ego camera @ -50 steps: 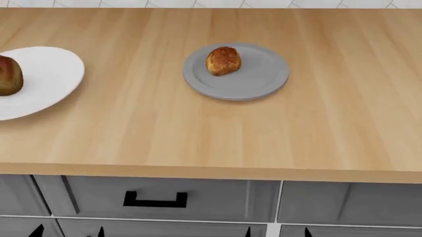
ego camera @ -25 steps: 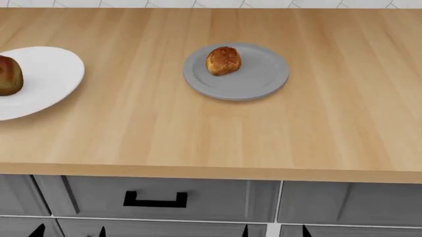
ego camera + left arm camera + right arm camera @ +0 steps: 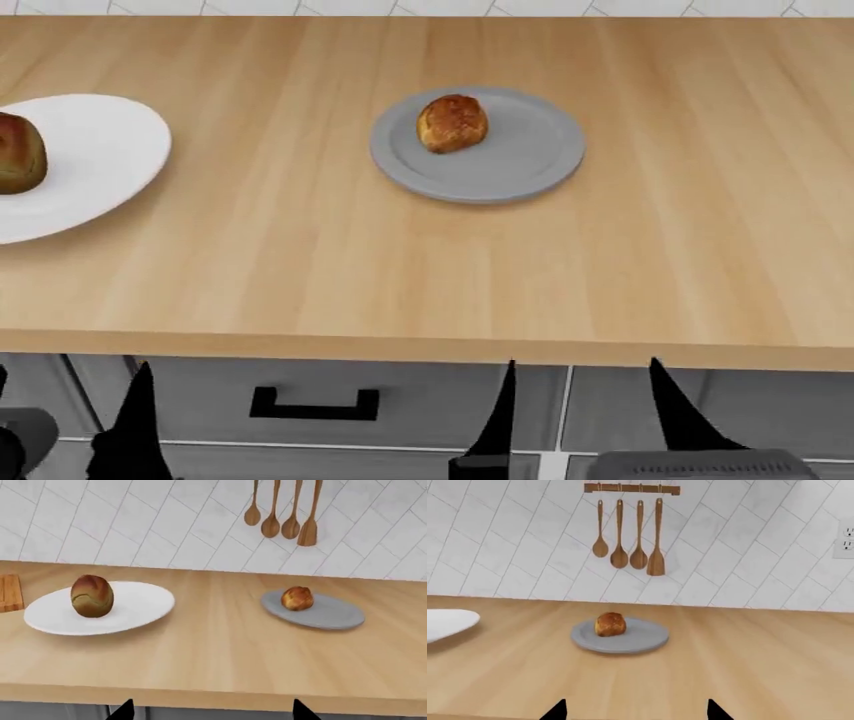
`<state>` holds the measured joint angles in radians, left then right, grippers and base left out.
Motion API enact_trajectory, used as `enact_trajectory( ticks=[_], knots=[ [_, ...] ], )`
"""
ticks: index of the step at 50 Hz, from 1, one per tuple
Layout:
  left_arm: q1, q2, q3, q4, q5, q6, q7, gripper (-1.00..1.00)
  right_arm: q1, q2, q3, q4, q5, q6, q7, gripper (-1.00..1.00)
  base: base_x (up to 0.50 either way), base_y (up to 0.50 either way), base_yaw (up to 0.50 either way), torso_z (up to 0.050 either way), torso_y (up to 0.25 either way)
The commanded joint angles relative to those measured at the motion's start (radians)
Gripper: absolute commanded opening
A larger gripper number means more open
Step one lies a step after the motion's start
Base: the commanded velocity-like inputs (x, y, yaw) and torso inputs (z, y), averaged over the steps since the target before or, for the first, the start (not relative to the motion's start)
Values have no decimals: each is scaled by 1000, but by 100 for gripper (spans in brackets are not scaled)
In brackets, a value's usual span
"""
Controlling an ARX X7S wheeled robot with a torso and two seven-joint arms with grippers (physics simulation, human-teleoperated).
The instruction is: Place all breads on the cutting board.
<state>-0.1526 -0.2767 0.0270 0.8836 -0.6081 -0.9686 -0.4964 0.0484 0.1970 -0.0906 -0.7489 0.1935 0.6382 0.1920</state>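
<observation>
A golden-brown bread (image 3: 451, 122) rests on a grey plate (image 3: 527, 160) at the counter's middle. On a white plate (image 3: 94, 150) at the left lies another bread (image 3: 16, 152), oval with greenish-tan sides (image 3: 92, 596). The left wrist view catches only a sliver of the cutting board (image 3: 10, 592), just past the white plate. My left gripper (image 3: 67, 405) and right gripper (image 3: 583, 400) hang open and empty below the counter's front edge, in front of the drawers. Both wrist views show the fingertips wide apart, for the left gripper (image 3: 211, 712) and the right gripper (image 3: 636, 711).
The wooden countertop (image 3: 400, 280) runs the full width, with grey drawers (image 3: 314, 400) under its front edge. Wooden spoons and a spatula (image 3: 630, 535) hang on the tiled back wall. A wall outlet (image 3: 846, 542) sits at the right.
Both grippers have risen: their dark fingers now stand much taller at the bottom of the head view, in front of the drawers. The breads and plates have not moved.
</observation>
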Motion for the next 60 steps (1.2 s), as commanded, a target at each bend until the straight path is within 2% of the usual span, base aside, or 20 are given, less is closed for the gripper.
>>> enact_trajectory(
  ticks=[1, 3, 6, 10, 22, 30, 32, 33, 54, 60],
  knots=[
    [-270, -237, -125, 134, -839, -245, -588, 100, 164, 30, 98, -294, 138, 420, 27, 100, 0, 0, 0, 0, 0],
    [-345, -278, -108, 104, -977, -236, -694, 100, 221, 89, 120, -298, 292, 453, 130, 100, 0, 0, 0, 0, 0],
    [-428, -334, -87, 63, -1105, -214, -781, 100, 325, 188, 156, -297, 570, 505, 321, 100, 0, 0, 0, 0, 0],
    [-532, -408, -67, 20, -1254, -163, -868, 100, 450, 223, 259, -286, 813, 612, 447, 100, 0, 0, 0, 0, 0],
    [-621, -485, -49, 6, -1356, -117, -936, 100, 645, 307, 319, -252, 1172, 785, 700, 100, 0, 0, 0, 0, 0],
    [-631, -527, -96, -16, -1372, -93, -919, 100, 667, 321, 309, -246, 1172, 774, 728, 100, 0, 78, 0, 0, 0],
    [-642, -535, -90, -19, -1377, -92, -923, 100, 678, 325, 307, -242, 1178, 773, 738, 100, 0, 311, 0, 0, 0],
    [-700, -546, -64, -34, -1399, -82, -954, 100, 713, 322, 315, -236, 1206, 757, 742, 100, 0, 500, 0, 0, 0],
    [-756, -552, -8, -52, -1410, -56, -967, 100, 729, 340, 296, -215, 1232, 715, 753, 100, 1, 500, 0, 0, 0],
    [-767, -555, 1, -63, -1401, -56, -956, 100, 723, 347, 304, -215, 1236, 700, 755, 100, 0, 98, 0, 0, 0]
  ],
)
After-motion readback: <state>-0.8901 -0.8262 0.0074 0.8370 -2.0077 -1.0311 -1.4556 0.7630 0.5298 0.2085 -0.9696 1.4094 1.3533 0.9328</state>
